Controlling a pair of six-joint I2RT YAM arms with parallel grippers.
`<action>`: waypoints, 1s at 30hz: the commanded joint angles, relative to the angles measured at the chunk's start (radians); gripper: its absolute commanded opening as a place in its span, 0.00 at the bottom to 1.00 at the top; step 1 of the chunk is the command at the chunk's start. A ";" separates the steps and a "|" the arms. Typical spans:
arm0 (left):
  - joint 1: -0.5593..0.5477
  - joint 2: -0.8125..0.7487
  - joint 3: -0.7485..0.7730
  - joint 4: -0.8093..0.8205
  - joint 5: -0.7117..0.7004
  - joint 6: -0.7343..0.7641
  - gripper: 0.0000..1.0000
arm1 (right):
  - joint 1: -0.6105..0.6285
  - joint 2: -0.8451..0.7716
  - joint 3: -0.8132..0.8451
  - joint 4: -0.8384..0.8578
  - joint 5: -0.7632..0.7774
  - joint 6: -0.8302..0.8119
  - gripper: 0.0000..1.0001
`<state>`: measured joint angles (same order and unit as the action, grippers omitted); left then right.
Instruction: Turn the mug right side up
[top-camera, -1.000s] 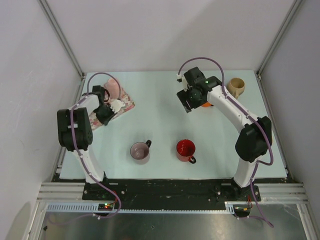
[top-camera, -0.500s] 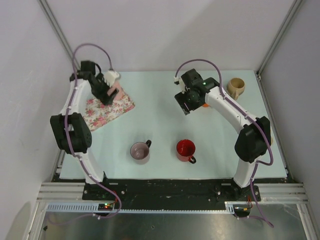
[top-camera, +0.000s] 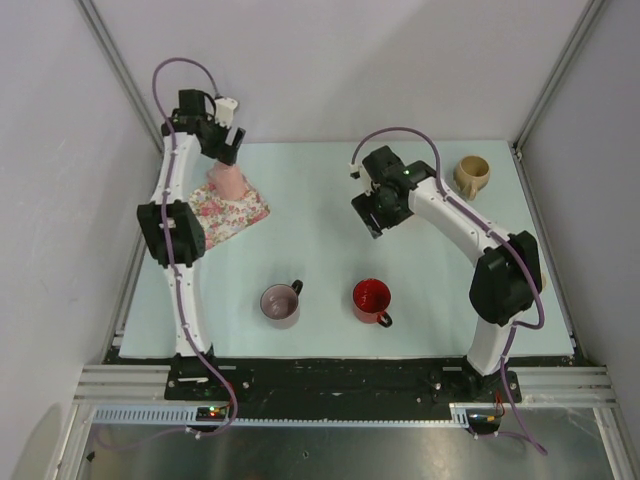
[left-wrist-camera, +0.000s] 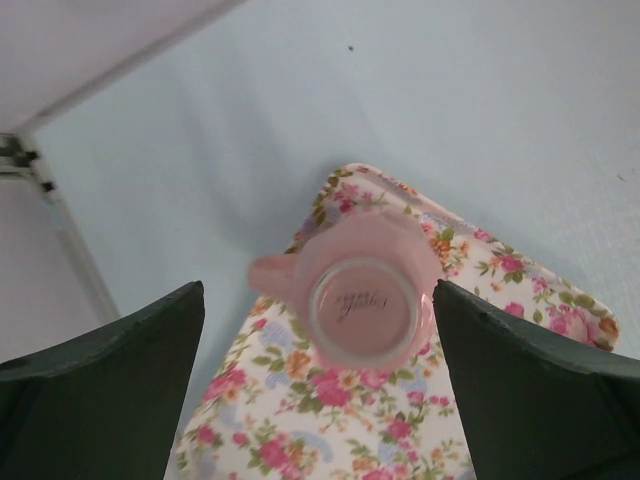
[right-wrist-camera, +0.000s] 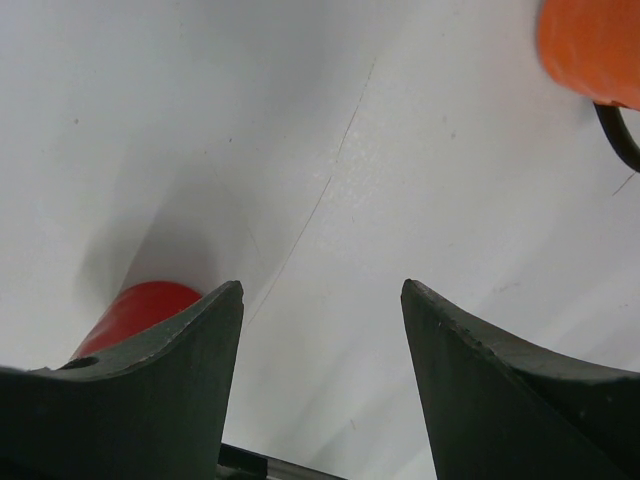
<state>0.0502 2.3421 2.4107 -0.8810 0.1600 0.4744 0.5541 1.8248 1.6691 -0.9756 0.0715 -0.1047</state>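
Observation:
A pink mug (top-camera: 228, 181) stands upside down on a floral cloth (top-camera: 225, 212) at the far left of the table. In the left wrist view its base (left-wrist-camera: 364, 309) faces up and its handle points left. My left gripper (top-camera: 222, 141) hangs well above the mug, open, with the mug seen between its dark fingers (left-wrist-camera: 110, 385) and nothing touching them; the left gripper (left-wrist-camera: 318, 290) holds nothing. My right gripper (top-camera: 377, 213) hovers over the bare table near the middle back, open and empty (right-wrist-camera: 322, 285).
A mauve mug (top-camera: 281, 303) and a red mug (top-camera: 371, 299) stand upright near the front middle. A tan mug (top-camera: 473, 174) lies at the far right. An orange object (right-wrist-camera: 592, 45) sits by the right gripper. Frame posts rise at the far corners.
My left arm swung from the near end of the cloth toward the far-left corner, rose and opened its gripper. The pink mug now stands free on the cloth. The right arm barely moved.

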 joint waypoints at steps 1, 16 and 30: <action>-0.010 0.070 0.092 0.000 -0.007 -0.059 1.00 | 0.005 -0.052 -0.027 -0.004 -0.004 0.016 0.70; -0.010 0.101 -0.036 0.013 0.072 -0.092 0.97 | 0.004 -0.067 -0.060 -0.017 -0.013 0.017 0.70; 0.000 -0.123 -0.292 0.012 0.103 0.018 0.99 | 0.007 -0.062 -0.067 -0.035 -0.027 0.011 0.69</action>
<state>0.0395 2.3714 2.1769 -0.8543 0.2218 0.4339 0.5564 1.7912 1.6009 -0.9997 0.0555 -0.0978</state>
